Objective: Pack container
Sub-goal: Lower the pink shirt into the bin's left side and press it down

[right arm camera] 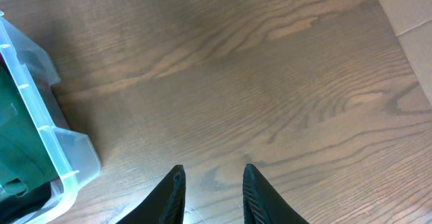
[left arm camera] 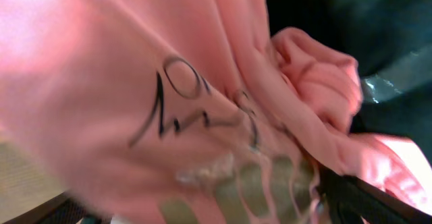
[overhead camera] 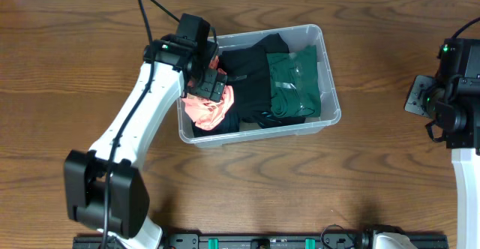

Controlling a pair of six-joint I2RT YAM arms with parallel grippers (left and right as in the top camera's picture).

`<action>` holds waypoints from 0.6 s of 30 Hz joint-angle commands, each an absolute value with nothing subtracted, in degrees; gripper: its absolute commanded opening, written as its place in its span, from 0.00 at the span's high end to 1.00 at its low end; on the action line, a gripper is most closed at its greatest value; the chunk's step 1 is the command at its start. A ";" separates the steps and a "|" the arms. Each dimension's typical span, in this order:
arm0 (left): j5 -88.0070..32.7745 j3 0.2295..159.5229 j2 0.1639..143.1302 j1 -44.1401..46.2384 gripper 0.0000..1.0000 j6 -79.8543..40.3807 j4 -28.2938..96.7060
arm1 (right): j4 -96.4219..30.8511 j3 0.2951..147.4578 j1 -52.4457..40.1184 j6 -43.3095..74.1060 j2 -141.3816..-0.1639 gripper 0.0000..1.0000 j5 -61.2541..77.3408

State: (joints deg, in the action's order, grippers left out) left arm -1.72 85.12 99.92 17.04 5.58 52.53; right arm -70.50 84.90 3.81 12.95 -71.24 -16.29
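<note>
— Where is the container (overhead camera: 332,84)?
— On the table (overhead camera: 75,39), around the middle and nearer the far edge, its long side running left to right, a little askew. It holds clothes: a green garment (overhead camera: 292,84) folded flat against its right end, a black garment (overhead camera: 247,65) across the middle, and a pink garment (overhead camera: 212,112) bunched in the near-left corner.
— And the left gripper (overhead camera: 211,91)?
— Down inside the left end, right on the pink cloth. I'd say it is there to seat that piece in the one corner with room to spare.
— Is it clamped on it?
— No, it is wide open. The wrist view is filled with pink fabric and its black lettering, and from above the arm's own body covers the fingers.
— The right gripper (right arm camera: 212,187)?
— Fingers slightly apart with nothing between them, hovering over bare wood by the table's right edge, clear of the container. Probably held out there so it doesn't crowd the packing.
— What is left to do?
— The pink heap looks loose, so it likely wants pressing flat.
</note>
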 commanded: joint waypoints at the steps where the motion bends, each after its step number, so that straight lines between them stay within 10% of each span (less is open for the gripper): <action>1: -0.34 88.12 94.02 17.17 0.02 4.23 52.80 | -70.52 84.95 4.34 12.60 -71.26 0.73 -16.47; 12: -0.30 87.81 89.86 16.99 0.01 4.27 46.04 | -70.46 84.66 4.32 12.62 -71.29 0.73 -16.47; 18: -0.38 87.07 99.77 16.91 0.21 3.99 43.99 | -70.15 83.77 4.32 12.60 -71.29 0.73 -16.47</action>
State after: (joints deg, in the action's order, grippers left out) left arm -1.06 87.85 94.13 17.04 4.40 44.16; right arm -70.46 84.66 3.81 12.95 -71.24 -16.32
